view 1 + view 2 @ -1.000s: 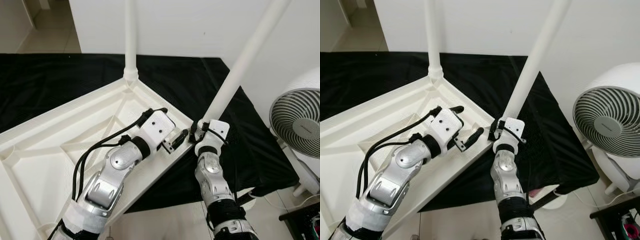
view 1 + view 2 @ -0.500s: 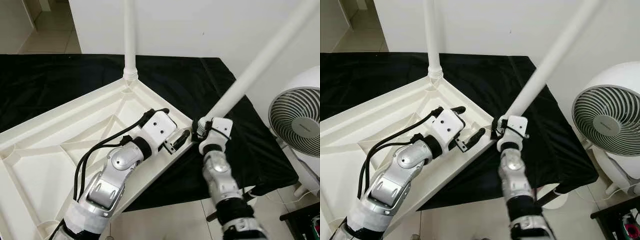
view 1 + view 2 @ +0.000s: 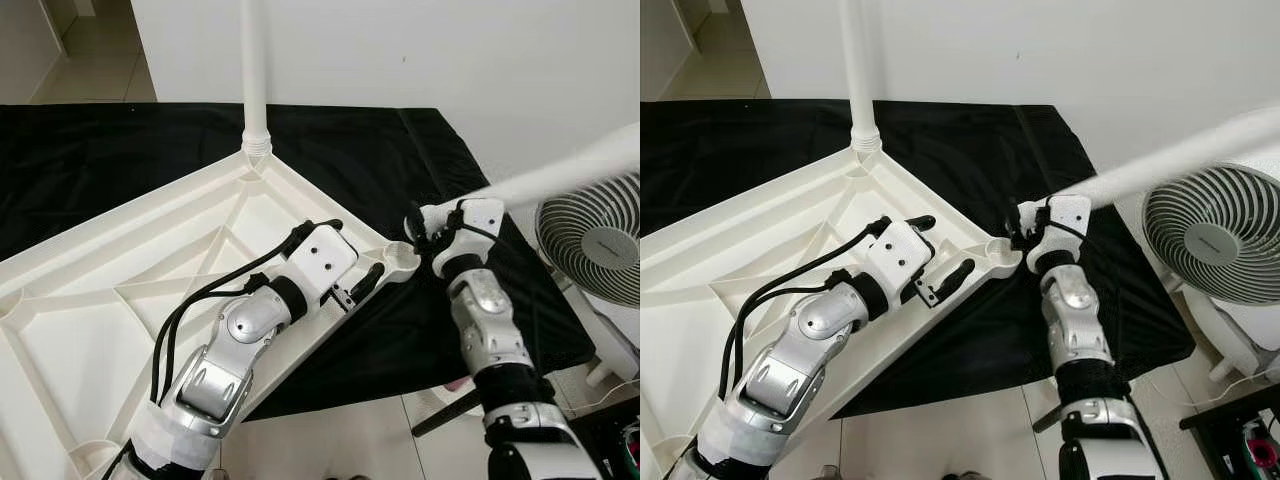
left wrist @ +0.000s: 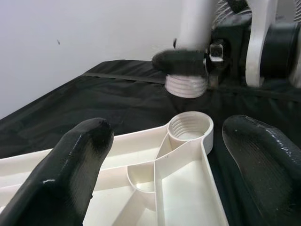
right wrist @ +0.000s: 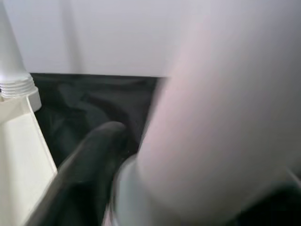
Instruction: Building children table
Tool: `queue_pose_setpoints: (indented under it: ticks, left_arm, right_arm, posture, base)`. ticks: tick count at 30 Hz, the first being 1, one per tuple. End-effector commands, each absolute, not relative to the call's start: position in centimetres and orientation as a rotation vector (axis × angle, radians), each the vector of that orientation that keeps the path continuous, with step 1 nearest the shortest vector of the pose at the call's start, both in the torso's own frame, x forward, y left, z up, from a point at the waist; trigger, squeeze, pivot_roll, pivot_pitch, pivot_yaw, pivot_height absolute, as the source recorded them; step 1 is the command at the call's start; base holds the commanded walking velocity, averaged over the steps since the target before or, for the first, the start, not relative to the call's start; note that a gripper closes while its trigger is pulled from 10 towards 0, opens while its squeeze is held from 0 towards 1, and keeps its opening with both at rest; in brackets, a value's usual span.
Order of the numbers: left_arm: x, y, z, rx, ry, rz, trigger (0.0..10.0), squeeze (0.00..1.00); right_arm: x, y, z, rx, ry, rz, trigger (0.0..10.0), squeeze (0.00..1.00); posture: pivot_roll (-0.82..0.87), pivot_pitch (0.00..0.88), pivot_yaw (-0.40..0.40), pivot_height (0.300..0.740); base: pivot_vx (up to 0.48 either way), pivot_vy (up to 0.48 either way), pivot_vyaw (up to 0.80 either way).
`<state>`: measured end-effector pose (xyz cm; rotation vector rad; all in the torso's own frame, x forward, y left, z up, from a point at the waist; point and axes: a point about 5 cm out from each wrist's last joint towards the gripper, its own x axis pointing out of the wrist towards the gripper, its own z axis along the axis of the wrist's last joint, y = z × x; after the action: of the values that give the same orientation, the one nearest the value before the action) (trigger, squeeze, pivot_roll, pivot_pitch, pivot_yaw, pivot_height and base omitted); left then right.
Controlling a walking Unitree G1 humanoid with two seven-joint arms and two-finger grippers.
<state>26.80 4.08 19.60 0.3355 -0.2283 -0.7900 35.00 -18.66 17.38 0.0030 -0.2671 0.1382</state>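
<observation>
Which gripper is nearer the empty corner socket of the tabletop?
Left. The left gripper hovers above the tabletop beside the corner socket; the right gripper holds the loose leg just past it.

Fan (image 3: 598, 250) right of tabletop (image 3: 120, 300), seemingly

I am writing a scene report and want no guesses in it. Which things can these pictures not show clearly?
- Upright leg: top cut off by the left eye view's edge.
- Held leg: far end cut off; blurred in the right wrist view.
- Fan: cut off at the right eye view's edge.
- Tabletop: near corner hidden behind the left arm.
</observation>
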Motion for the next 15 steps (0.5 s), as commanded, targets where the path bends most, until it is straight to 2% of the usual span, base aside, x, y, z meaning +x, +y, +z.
queue_pose_setpoints:
  ticks: [1,15]
  left_arm:
    - [26.66,3.97,19.66,0.338,-0.236,-0.783,10.0,0.0]
    - [26.8,4.16,19.79,0.343,-0.235,-0.78,10.0,0.0]
  right_arm:
    - [35.09,-18.98,17.42,0.005,-0.26,0.147,0.0,0.0]
    - [35.0,-18.86,16.66,0.0,-0.241,0.196,0.0,0.0]
  posture:
    - [0.16,0.071,-0.076,0.74]
    - [0.16,0.082,-0.065,0.74]
  base:
    - [0.0,0.0,0.0]
    - [0.0,0.0,0.0]
